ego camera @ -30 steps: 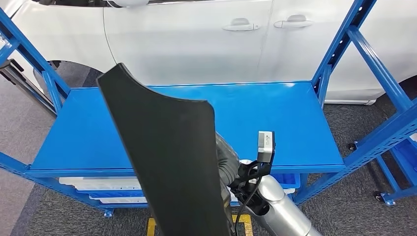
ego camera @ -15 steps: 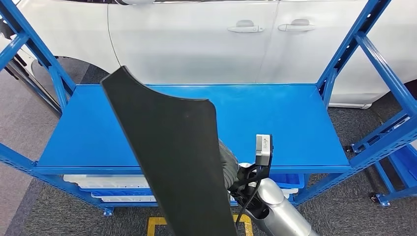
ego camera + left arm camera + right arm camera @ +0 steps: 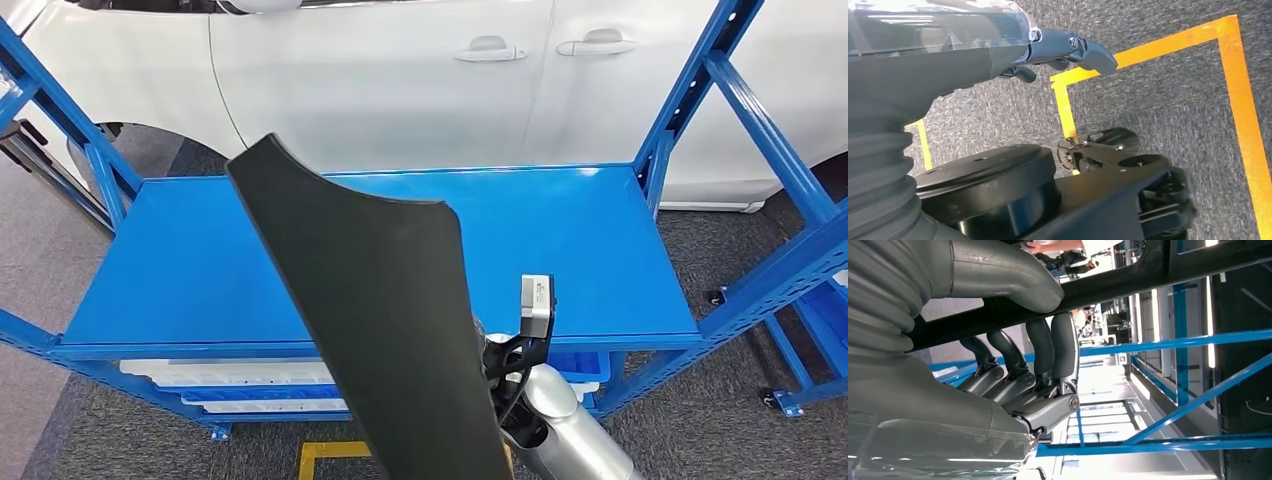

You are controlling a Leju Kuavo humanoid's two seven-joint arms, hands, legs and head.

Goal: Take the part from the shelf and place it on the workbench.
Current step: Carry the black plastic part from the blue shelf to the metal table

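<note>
Grey carpet (image 3: 130, 440) with yellow tape lines (image 3: 320, 455) is lying under the robot, and a blue shelf rack (image 3: 600, 250) is standing just ahead of it. Nearest to the camera, a long black part (image 3: 380, 330) is rising tilted from the bottom edge of the head view, its curved upper end leaning toward the left over the top shelf. The right hand (image 3: 1013, 340) is gripping it: in the right wrist view the thumb is pressing one face and the grey fingers (image 3: 1048, 347) are curling around the opposite face, holding the part between them. In the head view the part is hiding most of that hand, and its lower end is cut off by the frame. The silver right arm (image 3: 565, 435) is showing beside it with a small camera module at the wrist. The left hand (image 3: 1058, 50) is hanging above the carpet, its fingers partly curled and holding nothing. Below the top shelf, white trays (image 3: 230, 375) are sitting on lower levels; their contents are too hidden to make out. Beyond the rack, a white car (image 3: 400, 70) is standing with two door handles showing.
</note>
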